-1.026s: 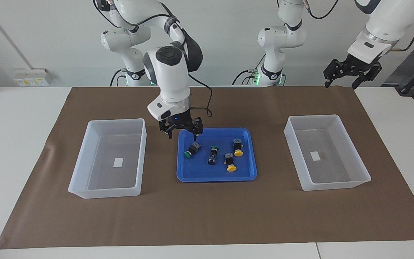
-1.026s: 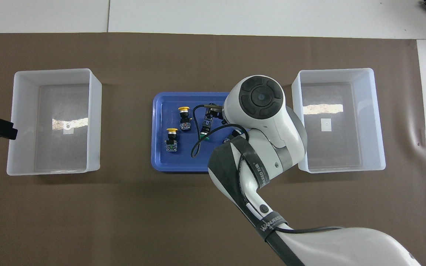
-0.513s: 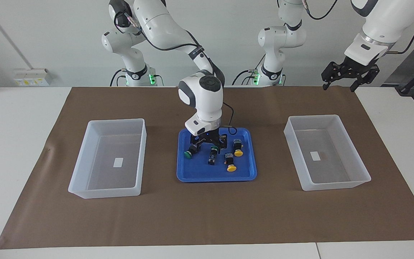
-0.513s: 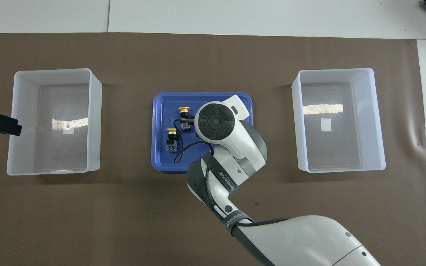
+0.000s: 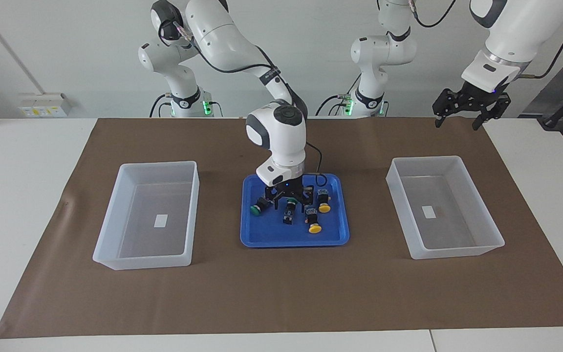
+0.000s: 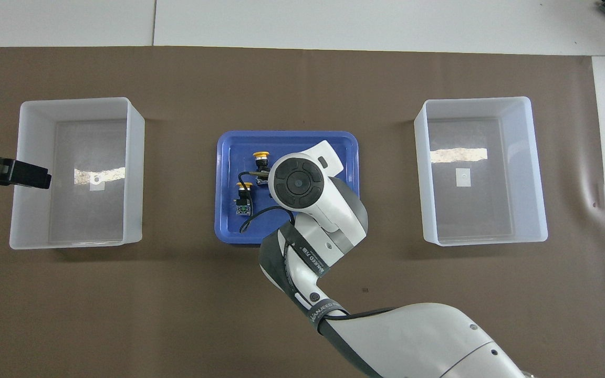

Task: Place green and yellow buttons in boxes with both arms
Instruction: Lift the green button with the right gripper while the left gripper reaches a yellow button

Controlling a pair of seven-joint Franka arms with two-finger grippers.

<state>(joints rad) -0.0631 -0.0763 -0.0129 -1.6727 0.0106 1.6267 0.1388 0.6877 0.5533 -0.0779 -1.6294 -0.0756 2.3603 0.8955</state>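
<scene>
Descending into the blue tray [image 5: 262, 239] at the centre of the facing view, the right gripper [image 5: 289, 201] has come over from the tray's upper-left corner, where it hung a second ago, and dropped low over the middle green button [image 5: 290, 211]. Its fingers [image 5: 276, 201] are spread and astride that button, holding nothing; judging by this, the first pick is about to happen and no button has been moved yet.

Going left to right across the facing view: the box [image 5: 152, 215] at centre left holds only its label. In the tray lie the other green button [image 5: 258, 206], then the one under the gripper, then two yellow buttons [image 5: 323, 200], the second [image 5: 313, 221] higher in the frame. The box [image 5: 442, 206] at centre right also holds only a label.

The right arm reaches steeply down, wrist roughly vertical. At the upper right the left gripper [image 5: 468, 103] waits, raised above the mat, having drifted slightly toward the centre; its fingers are open and empty.
</scene>
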